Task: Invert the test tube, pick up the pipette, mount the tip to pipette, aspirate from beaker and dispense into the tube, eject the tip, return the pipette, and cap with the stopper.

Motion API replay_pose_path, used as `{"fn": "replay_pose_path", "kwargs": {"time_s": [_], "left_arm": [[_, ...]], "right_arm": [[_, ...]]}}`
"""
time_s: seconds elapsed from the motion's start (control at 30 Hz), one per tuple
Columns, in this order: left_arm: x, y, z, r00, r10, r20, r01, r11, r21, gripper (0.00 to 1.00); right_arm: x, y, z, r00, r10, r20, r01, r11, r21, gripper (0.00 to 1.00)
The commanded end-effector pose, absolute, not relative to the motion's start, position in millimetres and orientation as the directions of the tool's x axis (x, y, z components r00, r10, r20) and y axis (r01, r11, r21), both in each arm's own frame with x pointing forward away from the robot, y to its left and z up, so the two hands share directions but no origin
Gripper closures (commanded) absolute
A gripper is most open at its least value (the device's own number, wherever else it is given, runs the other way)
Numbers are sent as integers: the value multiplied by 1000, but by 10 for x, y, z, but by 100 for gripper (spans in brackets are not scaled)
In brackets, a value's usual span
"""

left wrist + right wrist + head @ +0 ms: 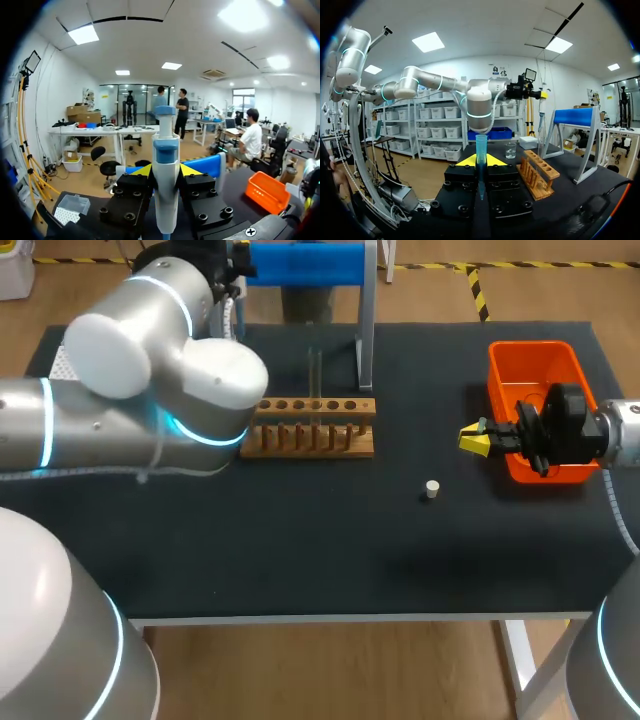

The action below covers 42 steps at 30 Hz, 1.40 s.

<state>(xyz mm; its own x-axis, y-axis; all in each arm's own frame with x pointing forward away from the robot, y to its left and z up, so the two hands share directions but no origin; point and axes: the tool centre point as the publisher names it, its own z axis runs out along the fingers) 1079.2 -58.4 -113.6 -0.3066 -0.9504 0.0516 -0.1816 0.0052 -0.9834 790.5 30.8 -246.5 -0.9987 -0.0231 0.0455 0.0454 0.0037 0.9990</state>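
Head view high over table; wrist views low, level; rack in head and right.

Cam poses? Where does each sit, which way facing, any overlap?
Head: above-behind, looking down at table; both arms show.
Left wrist: along left gripper clamping pipette; orange bin beside it.
Right wrist: along right gripper clamping tip, toward rack, beaker, left arm.
Shared: head and left wrist see the orange bin; head and right wrist the rack.

Bright, even overhead light; soft shadows.
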Motion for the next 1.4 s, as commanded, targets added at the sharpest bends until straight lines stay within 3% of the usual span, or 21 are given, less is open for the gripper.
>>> {"fn": "replay_pose_path", "kwargs": {"time_s": [0.03,0.5,0.63,1.13,1.4], "left_arm": [[10448,-500,-1025,-455,-886,89,-222,16,-975,100],[9624,-906,-934,-666,-743,70,-175,64,-982,100],[9269,-1061,-847,-806,-588,61,-98,31,-995,100],[9269,-1061,-847,-806,-588,61,-98,31,-995,100],[9218,-1133,-432,-893,-444,-76,27,114,-993,100]], "right_arm": [[7901,300,-2466,-999,-24,45,45,4,999,100],[7901,300,-2466,-999,-24,45,45,4,999,100],[7901,300,-2466,-999,-24,45,45,4,999,100],[7901,300,-2466,-999,-24,45,45,4,999,100],[7901,300,-2466,-999,-24,45,45,4,999,100]]}}
